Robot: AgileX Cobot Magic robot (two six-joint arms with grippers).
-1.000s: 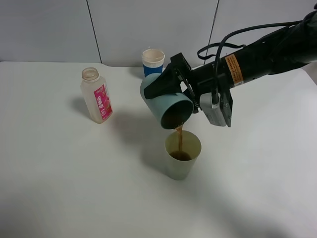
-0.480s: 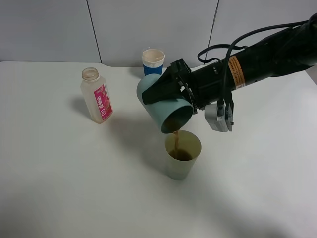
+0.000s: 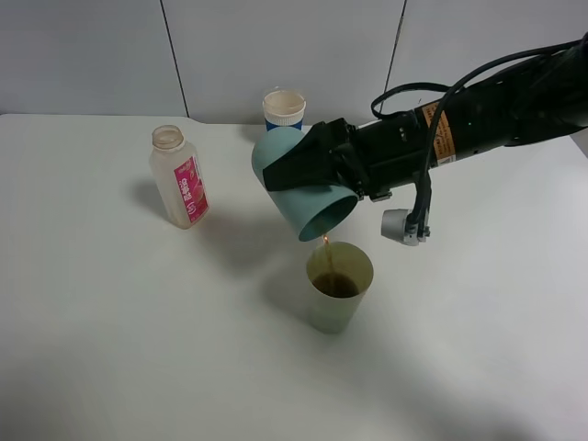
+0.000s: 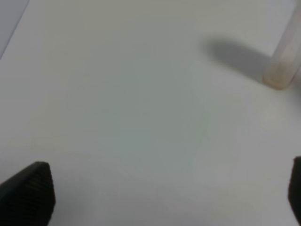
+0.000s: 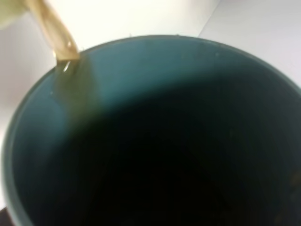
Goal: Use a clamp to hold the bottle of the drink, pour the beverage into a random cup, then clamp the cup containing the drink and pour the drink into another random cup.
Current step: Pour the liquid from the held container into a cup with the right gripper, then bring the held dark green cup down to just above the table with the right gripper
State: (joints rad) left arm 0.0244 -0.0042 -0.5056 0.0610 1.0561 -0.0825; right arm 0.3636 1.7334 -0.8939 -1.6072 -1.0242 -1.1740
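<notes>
Right claw (image 3: 308,170) clamped tight on the teal cup (image 3: 308,197), tipped well past horizontal, mouth down over the yellow-green cup (image 3: 338,287). Only a thin brown dribble falls off the teal rim into it, and dark drink sits low in the receiver. Risks: the stream lands near the receiver's back rim, so if the tilt eases the trickle could run down the teal wall and drip on the tabletop (image 3: 110,331). The teal rim hangs just above the receiver; swinging back level too low could clip and topple it. Left claw (image 4: 155,197) wide open, holding nothing, parked over bare tabletop, no hazard. The bottle (image 3: 178,177) stands upright, uncapped, well apart to the left; blue-banded white cup (image 3: 283,112) sits behind the teal one, close enough to get knocked on retraction.
</notes>
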